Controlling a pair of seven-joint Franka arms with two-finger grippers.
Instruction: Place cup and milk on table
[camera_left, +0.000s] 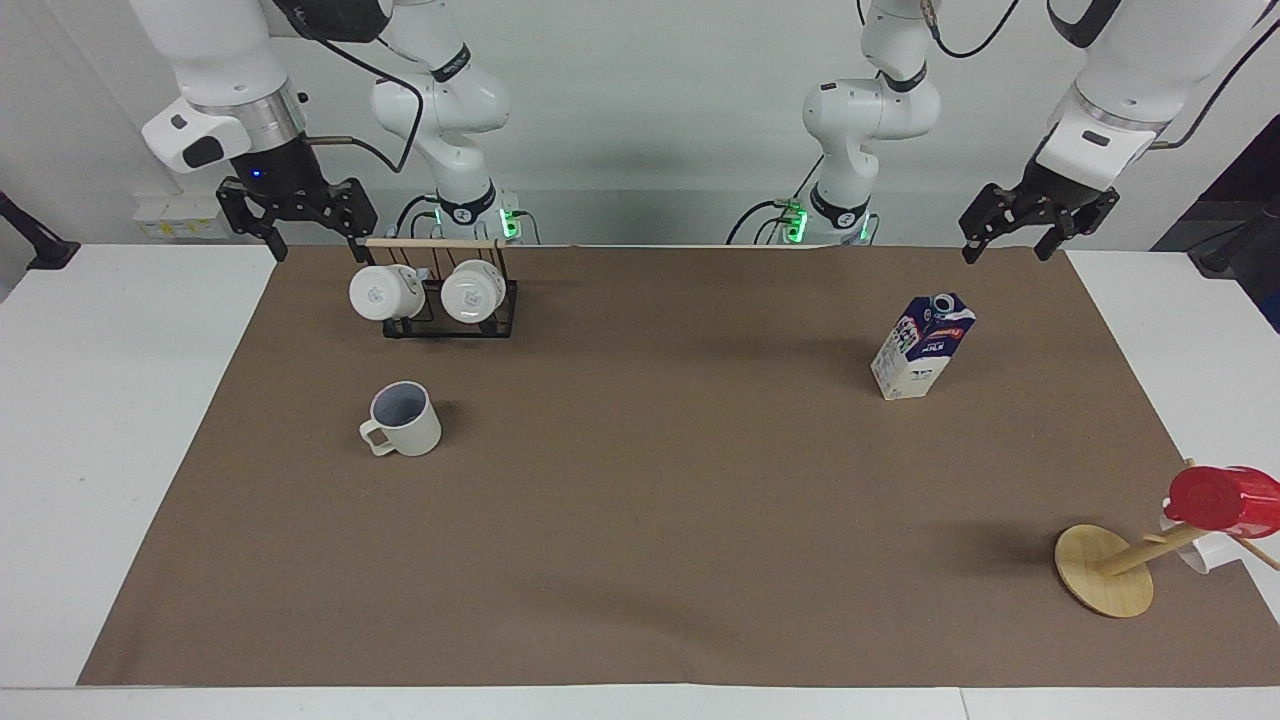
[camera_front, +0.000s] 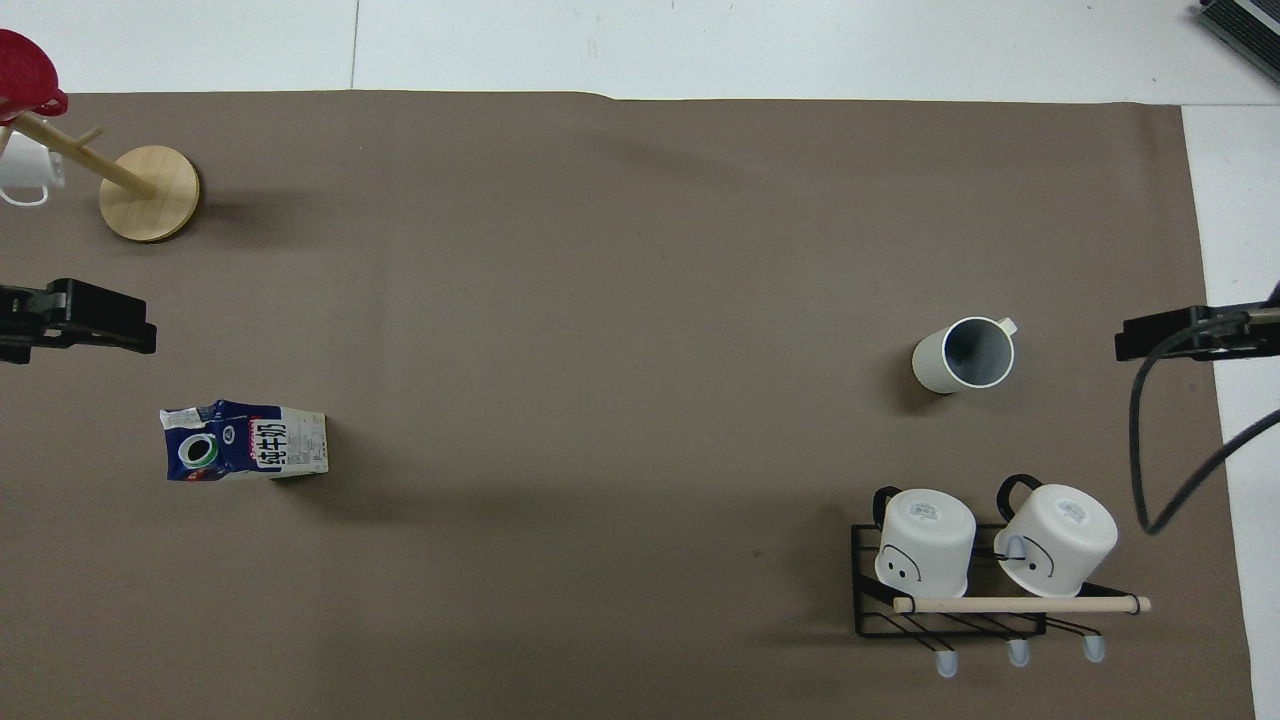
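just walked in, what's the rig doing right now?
Nothing is held. The cup and the milk both stand upright on the brown mat of the table, far apart. The right gripper hangs open beside the mug rack. The left gripper hangs open above the mat's edge near the milk.
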